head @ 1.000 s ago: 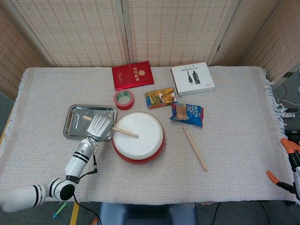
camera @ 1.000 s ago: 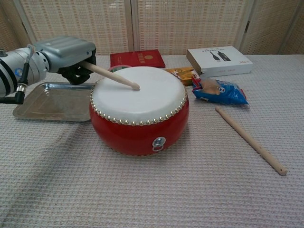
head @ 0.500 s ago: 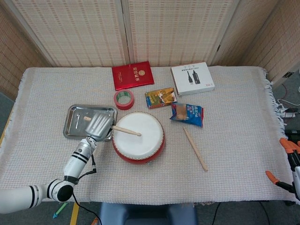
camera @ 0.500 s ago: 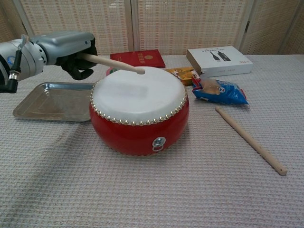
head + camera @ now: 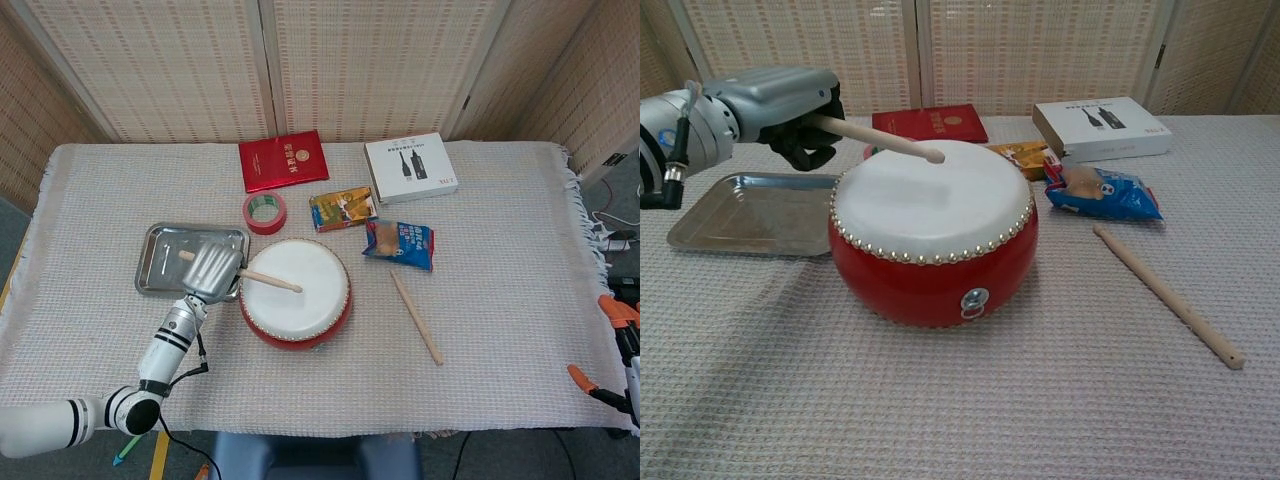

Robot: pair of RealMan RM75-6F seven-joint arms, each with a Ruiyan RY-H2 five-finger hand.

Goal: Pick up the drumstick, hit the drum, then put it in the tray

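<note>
My left hand (image 5: 210, 270) (image 5: 785, 100) grips a wooden drumstick (image 5: 270, 281) (image 5: 880, 139) by its butt end. The stick reaches rightward over the red drum (image 5: 296, 293) (image 5: 932, 225), and its tip hovers just above the white skin near the middle. The steel tray (image 5: 160, 250) (image 5: 745, 215) lies left of the drum, partly under the hand. A second drumstick (image 5: 416, 317) (image 5: 1167, 295) lies on the cloth to the drum's right. My right hand shows only in the head view.
Behind the drum lie a red tape roll (image 5: 264, 212), a red booklet (image 5: 284, 160) (image 5: 930, 124), a snack pack (image 5: 342, 209), a blue snack bag (image 5: 400, 244) (image 5: 1102, 194) and a white box (image 5: 410, 167) (image 5: 1100, 128). My right hand's orange fingers are at the table's right edge.
The stick rested on the drum skin a second ago, then the left hand lifted it. Since half a second ago the tip has dipped slightly toward the skin.
</note>
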